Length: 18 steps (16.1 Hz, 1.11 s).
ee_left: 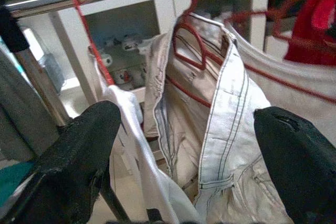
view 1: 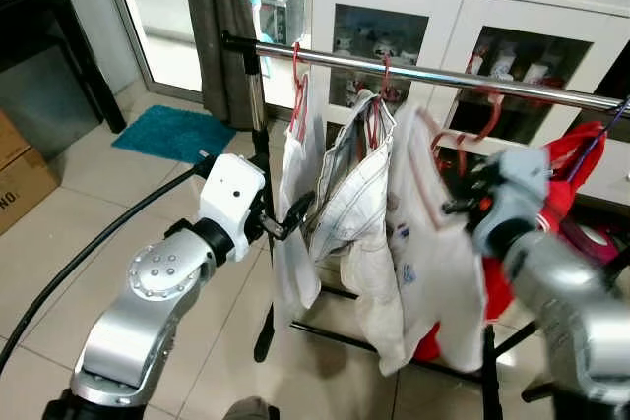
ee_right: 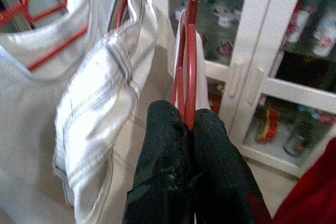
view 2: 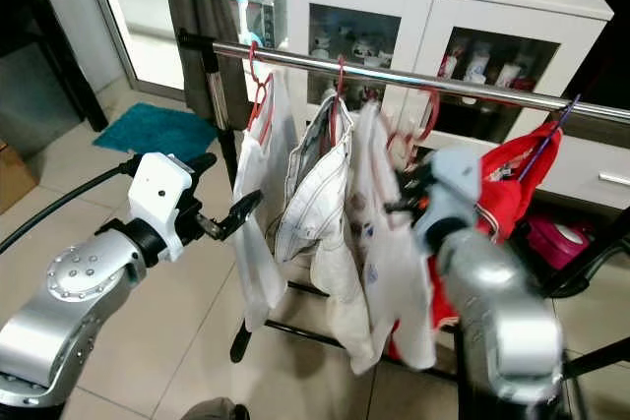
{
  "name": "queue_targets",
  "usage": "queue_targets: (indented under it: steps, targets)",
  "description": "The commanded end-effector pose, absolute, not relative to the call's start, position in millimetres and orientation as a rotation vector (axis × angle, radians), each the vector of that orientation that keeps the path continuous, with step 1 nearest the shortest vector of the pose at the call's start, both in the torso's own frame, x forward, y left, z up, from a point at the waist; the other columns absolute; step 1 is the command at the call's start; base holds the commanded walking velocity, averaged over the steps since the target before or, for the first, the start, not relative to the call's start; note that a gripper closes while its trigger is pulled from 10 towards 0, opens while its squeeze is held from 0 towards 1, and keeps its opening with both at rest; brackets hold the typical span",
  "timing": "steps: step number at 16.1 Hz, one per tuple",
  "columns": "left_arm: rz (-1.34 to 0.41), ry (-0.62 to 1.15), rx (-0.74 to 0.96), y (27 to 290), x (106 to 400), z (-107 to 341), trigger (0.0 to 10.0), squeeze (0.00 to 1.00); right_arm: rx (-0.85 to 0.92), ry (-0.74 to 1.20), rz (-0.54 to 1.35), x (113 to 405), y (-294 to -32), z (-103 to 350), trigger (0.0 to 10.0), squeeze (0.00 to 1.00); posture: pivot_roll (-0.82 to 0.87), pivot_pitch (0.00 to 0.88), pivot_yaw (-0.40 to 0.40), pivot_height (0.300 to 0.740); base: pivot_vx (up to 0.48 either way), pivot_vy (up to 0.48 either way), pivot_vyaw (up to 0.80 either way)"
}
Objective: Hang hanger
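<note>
On beige tile by white cabinet (view 1: 394,7) — right claw (ee_right: 188,124) clamped on red hanger (ee_right: 190,51), left claw (ee_left: 178,145) apart.

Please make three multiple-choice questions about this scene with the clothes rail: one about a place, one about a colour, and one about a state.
1. Where is the blue mat?
A. on the cabinet
B. on the floor beyond the rail
C. over the rail

2. What colour are most of the hangers on the rail?
A. red
B. green
C. black

3. How are the fingers of the right gripper?
A. wide open
B. shut on a hanger
C. shut on a sleeve

Answers:
1 B, it lies on the tiles near the curtain.
2 A, most hooks are red.
3 B, the right wrist view shows them pinching the red hanger.
</note>
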<state>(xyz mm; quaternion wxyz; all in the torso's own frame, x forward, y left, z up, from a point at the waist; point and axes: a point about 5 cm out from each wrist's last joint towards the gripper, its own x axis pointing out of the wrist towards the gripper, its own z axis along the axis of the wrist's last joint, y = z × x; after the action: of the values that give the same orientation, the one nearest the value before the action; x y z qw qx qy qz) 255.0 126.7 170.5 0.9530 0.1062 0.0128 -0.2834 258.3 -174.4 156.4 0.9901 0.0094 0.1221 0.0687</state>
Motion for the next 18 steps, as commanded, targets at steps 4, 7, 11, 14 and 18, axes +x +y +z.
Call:
queue_targets:
  steps: [4, 7, 11, 14, 18]
  targets:
    - [-0.540, 0.045, 0.191, 129, 254, 167, 10.0, 0.00, 0.029, 0.165, 0.087, 251, -164, 163, 0.0, 0.00, 0.05, 0.000, -0.007, 0.740, -0.071, 0.000, 0.00]
    - [-0.536, 0.048, 0.189, 129, 254, 167, 10.0, 0.00, 0.028, 0.169, 0.082, 247, -163, 158, 0.0, 0.00, 0.06, 0.000, -0.011, 0.740, -0.303, 0.000, 0.00]
    - [-0.542, 0.054, 0.186, 129, 252, 167, 10.0, 0.00, 0.034, 0.174, 0.075, 243, -160, 154, 0.0, 0.00, 0.05, 0.000, -0.005, 0.740, -0.312, 0.000, 0.00]
    - [-0.545, 0.056, 0.184, 129, 253, 168, 10.0, 0.00, 0.035, 0.168, 0.075, 243, -159, 155, 0.0, 0.00, 0.05, 0.000, -0.001, 0.740, -0.315, 0.000, 0.00]
    - [-0.557, 0.056, 0.181, 126, 254, 169, 10.0, 0.00, 0.029, 0.164, 0.071, 242, -162, 158, 0.0, 0.00, 0.04, 0.000, 0.000, 0.740, -0.302, 0.000, 0.00]
